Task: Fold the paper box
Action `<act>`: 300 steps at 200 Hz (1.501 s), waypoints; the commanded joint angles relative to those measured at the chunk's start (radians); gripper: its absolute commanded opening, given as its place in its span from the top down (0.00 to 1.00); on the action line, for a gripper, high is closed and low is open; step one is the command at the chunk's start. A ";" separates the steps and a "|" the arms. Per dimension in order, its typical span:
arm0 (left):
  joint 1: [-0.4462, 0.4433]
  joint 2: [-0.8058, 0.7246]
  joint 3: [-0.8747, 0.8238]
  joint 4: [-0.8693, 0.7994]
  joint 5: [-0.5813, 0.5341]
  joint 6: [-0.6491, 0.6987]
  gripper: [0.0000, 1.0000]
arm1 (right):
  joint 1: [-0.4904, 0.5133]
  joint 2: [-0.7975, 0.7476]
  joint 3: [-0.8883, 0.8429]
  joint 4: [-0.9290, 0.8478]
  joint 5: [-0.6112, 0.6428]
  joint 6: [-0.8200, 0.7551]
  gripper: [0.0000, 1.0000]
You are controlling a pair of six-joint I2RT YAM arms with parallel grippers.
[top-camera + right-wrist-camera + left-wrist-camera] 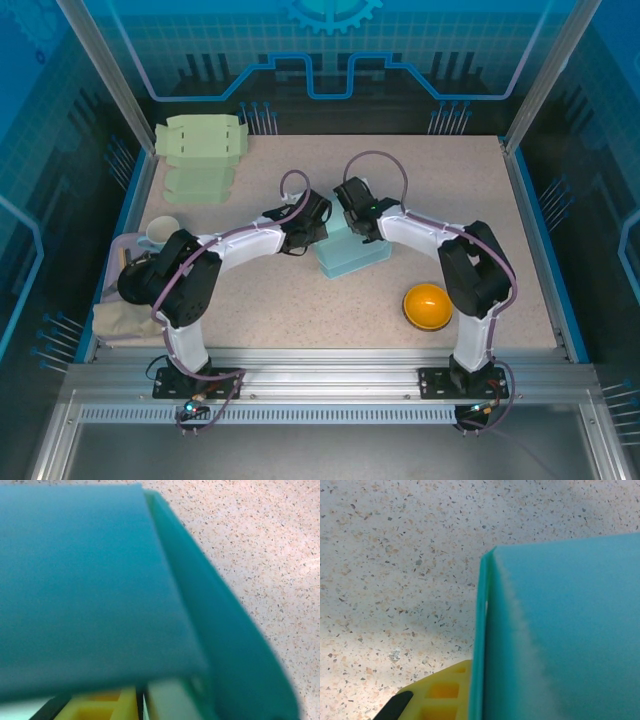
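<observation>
The teal paper box [352, 255] stands partly folded mid-table between both arms. My left gripper [305, 236] is at its left end. In the left wrist view one yellow finger [440, 695] presses against the upright side wall of the box [560, 630], and the other finger is hidden behind that wall, so the gripper is shut on it. My right gripper [362, 222] is at the box's far edge. In the right wrist view a teal flap [90, 580] lies over the jaws. Its yellow finger [100, 707] sits tight against a pale strip of box wall [167, 700].
A stack of flat pale green boxes [200, 150] lies at the back left. An orange bowl [427, 305] sits at the front right. A cup [160, 232] and a beige cloth [120, 320] are at the left edge. Metal frame rails border the table [450, 180].
</observation>
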 commanded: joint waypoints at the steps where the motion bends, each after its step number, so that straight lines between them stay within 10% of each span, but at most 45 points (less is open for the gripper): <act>1: 0.025 0.016 0.000 -0.119 -0.092 -0.019 0.92 | -0.023 -0.047 -0.035 -0.005 0.074 -0.005 0.70; 72: 0.025 0.025 0.001 -0.089 -0.106 0.034 0.92 | -0.023 -0.288 -0.146 0.114 -0.499 0.017 0.46; 204: -0.051 -0.071 -0.323 0.556 -0.210 0.461 0.92 | -0.098 -0.222 -0.027 -0.097 -0.561 0.124 0.42; 300: -0.080 -0.034 -0.399 0.706 -0.270 0.498 0.91 | -0.098 -0.228 -0.196 -0.033 -0.563 0.186 0.51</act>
